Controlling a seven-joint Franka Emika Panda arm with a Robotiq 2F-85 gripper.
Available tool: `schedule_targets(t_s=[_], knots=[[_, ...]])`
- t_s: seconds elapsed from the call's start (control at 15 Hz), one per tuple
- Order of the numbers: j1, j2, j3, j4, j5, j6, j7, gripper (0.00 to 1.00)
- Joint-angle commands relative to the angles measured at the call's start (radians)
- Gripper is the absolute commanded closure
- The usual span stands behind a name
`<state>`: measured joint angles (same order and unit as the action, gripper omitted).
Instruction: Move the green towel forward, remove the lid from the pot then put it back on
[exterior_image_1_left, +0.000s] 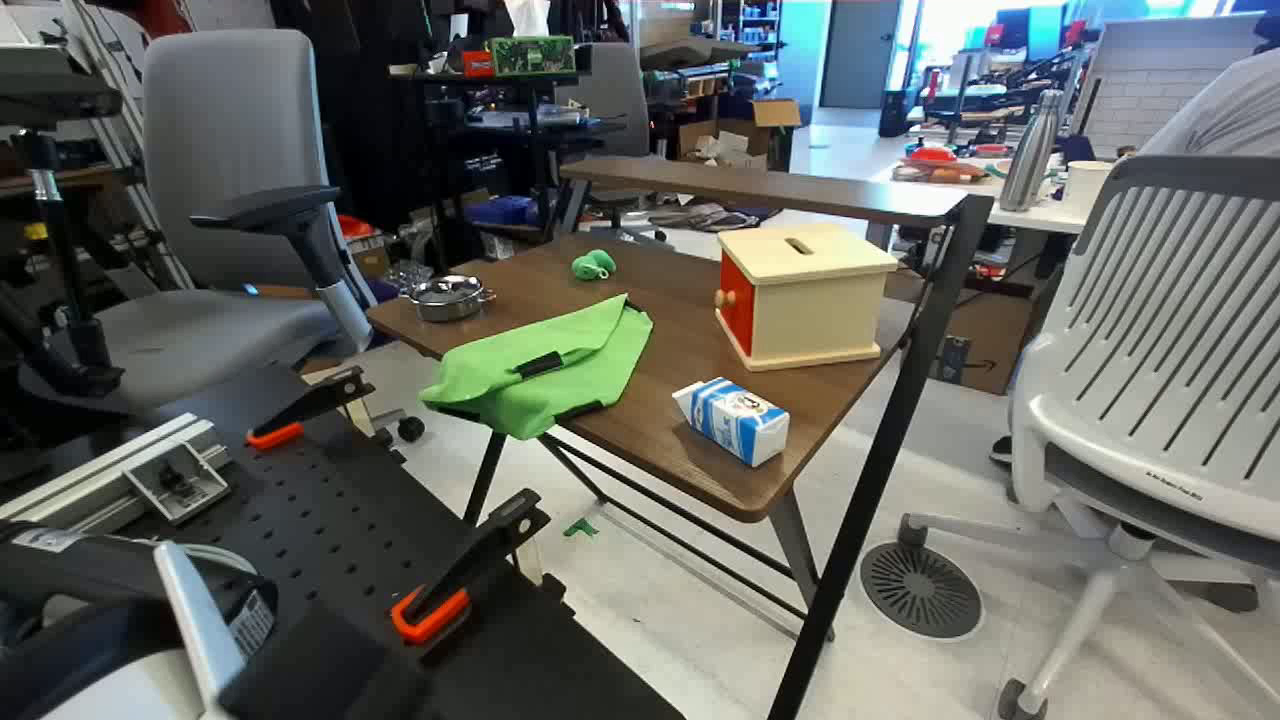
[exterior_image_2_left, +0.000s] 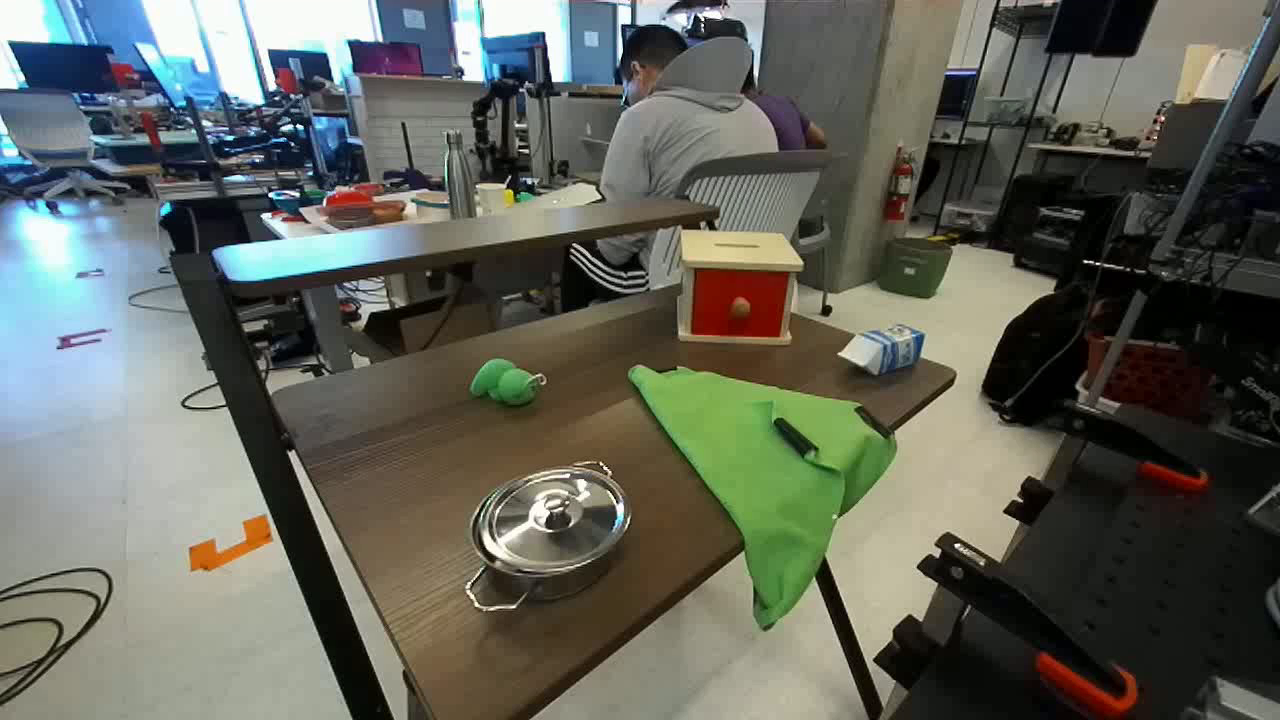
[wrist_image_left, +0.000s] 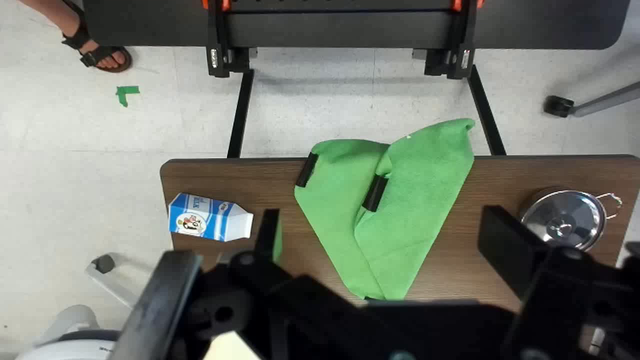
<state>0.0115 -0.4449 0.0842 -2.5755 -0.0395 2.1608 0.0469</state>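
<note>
The green towel lies folded and rumpled on the brown table, with part of it hanging over one table edge; it also shows in an exterior view and the wrist view. The lid sits on the small metal pot, a knob at its middle. Lid and pot also show in an exterior view. My gripper is open and empty above the table, its fingers wide apart on either side of the towel. In the wrist view the lid is beyond the right finger. The gripper is at the top edge of both exterior views.
A wooden box with a red door, a blue-white milk carton and a small green toy stand on the table. A raised shelf runs along one side. A black bench with clamps stands across a gap.
</note>
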Motion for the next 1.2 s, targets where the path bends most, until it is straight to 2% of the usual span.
schedule_targets(t_s=[0.0, 0.67, 0.8, 1.13], knots=[[0.009, 0.000, -0.009, 0.002, -0.004, -0.002, 0.004, 0.00], [0.009, 0.000, -0.009, 0.002, -0.004, -0.002, 0.004, 0.00], [0.041, 0.012, -0.014, -0.019, 0.029, 0.032, -0.044, 0.00], [0.103, 0.122, 0.007, -0.035, 0.069, 0.169, -0.037, 0.00]])
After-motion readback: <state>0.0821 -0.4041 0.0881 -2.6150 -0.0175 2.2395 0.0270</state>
